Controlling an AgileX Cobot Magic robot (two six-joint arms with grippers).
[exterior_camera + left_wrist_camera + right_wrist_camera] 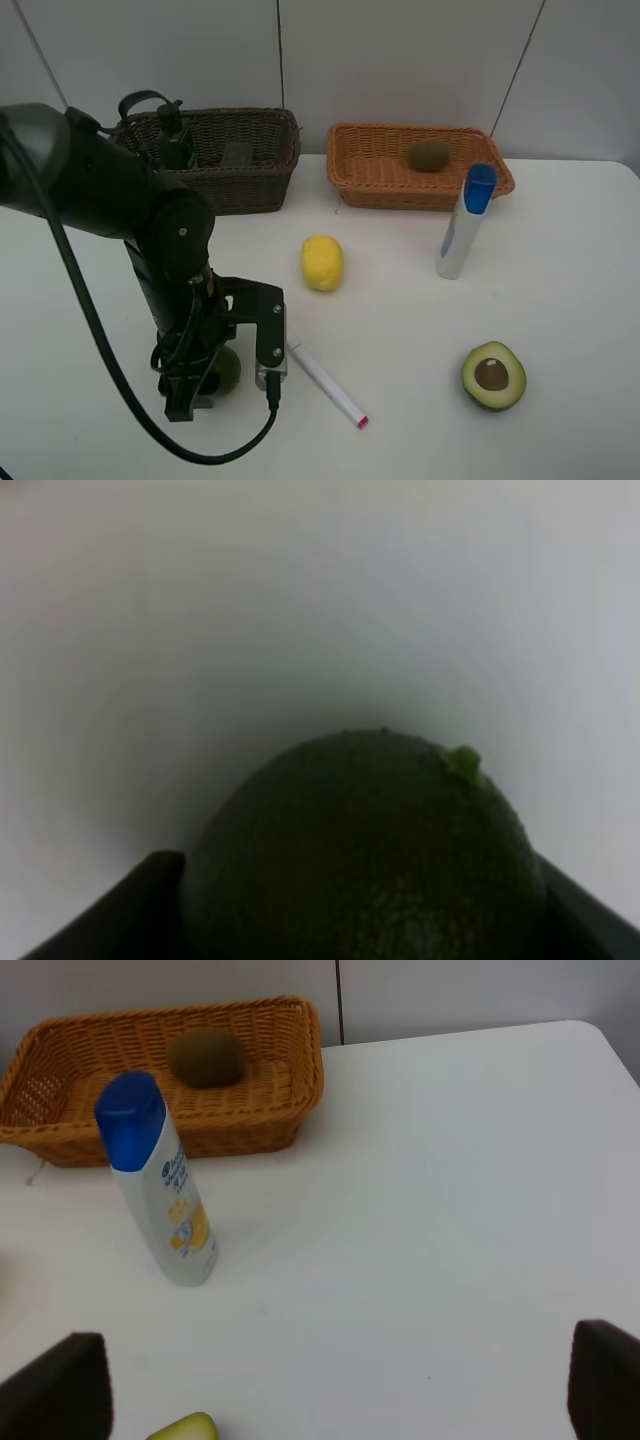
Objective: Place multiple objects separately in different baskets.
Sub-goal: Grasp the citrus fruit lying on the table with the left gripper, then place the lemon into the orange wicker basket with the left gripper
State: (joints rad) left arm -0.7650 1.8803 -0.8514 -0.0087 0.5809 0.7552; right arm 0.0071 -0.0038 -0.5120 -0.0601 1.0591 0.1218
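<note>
Exterior high: shows the left gripper (215, 385) low on the white table (570, 300), set around the whole green avocado (229, 368) resting on the tabletop at the front left, well apart from both baskets. Suggests likely trouble: squirting the round, slick fruit sideways through an off-centre pinch, knocking it into the white pink-tipped marker (327, 385) just beside it, or, on a carry toward the back, brushing the yellow lemon (322, 263) or toppling the upright blue-capped white tube (465, 222). Leaves the halved avocado with pit (494, 376) alone at the front right. Places a black eraser block (238, 153) in the dark brown basket (260, 185), and a lone brown kiwi (429, 156) in the orange-tan basket (385, 192). Left wrist: fills with the avocado between two dark fingers (120, 920), seemingly touching its sides; cannot tell whether squeezing or merely flanking, so risks a drop on lifting too soon. Right wrist: shows the right gripper (340, 1395) spread wide and empty above bare table, the tube standing just in front of the orange-tan basket, the kiwi inside it; poses little hazard unless swung low into the tube.
</note>
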